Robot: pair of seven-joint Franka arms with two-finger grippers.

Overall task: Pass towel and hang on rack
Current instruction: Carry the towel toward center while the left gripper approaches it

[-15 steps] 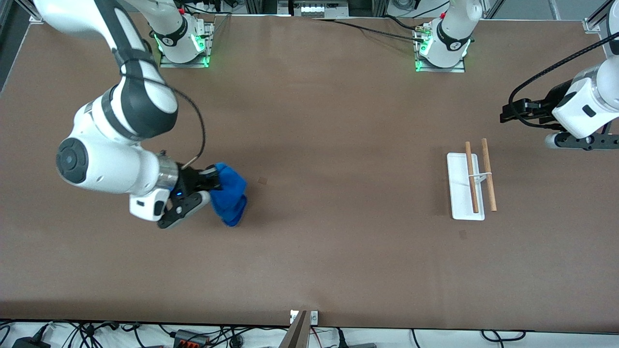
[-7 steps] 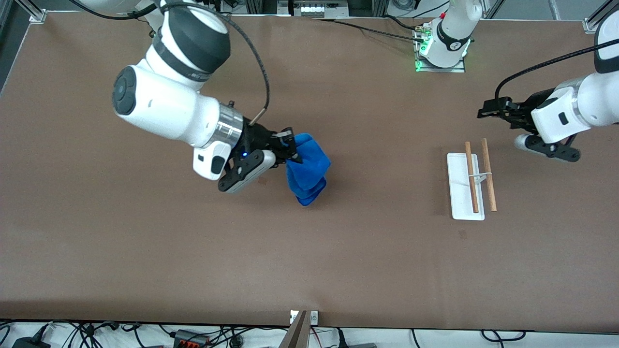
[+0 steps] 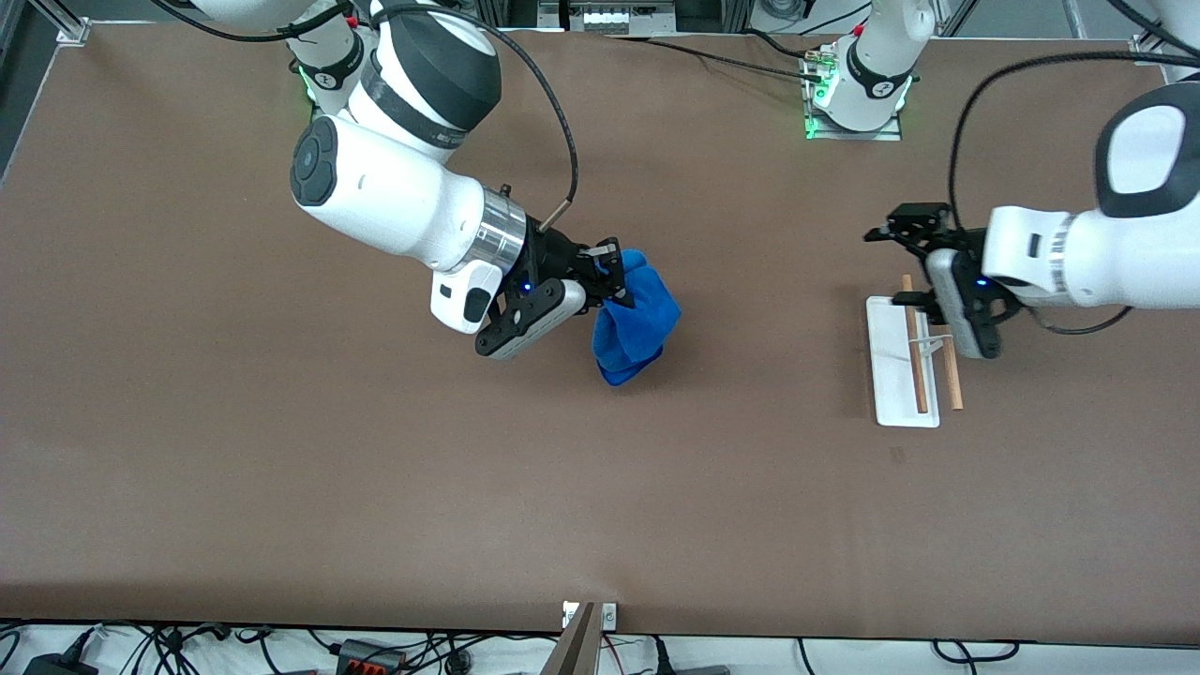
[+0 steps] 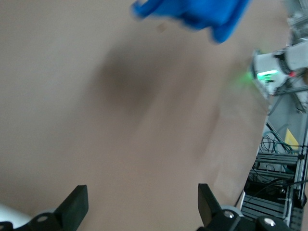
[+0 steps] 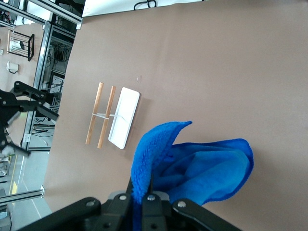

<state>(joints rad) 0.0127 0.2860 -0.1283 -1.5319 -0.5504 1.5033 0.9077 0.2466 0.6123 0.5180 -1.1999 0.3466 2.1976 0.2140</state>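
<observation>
Blue fuzzy cloth, the towel (image 3: 637, 323), is clamped at one edge in the right tool (image 3: 614, 277), whose fingers are drawn together on the fabric; the rest of the cloth hangs below that tool, over the bare middle of the counter (image 3: 600, 487). The left tool (image 3: 907, 262) is held with its fingers spread wide apart and nothing between them, directly over the rack (image 3: 902, 361), which rests on the counter under it. The two tools are well apart. The step in hand is judged to be the hand-over approach. For the next move, the gap between the tools must be closed, a free fold of the towel must be presented between the spread fingers, and release must be withheld until the left tool is clamped.
</observation>
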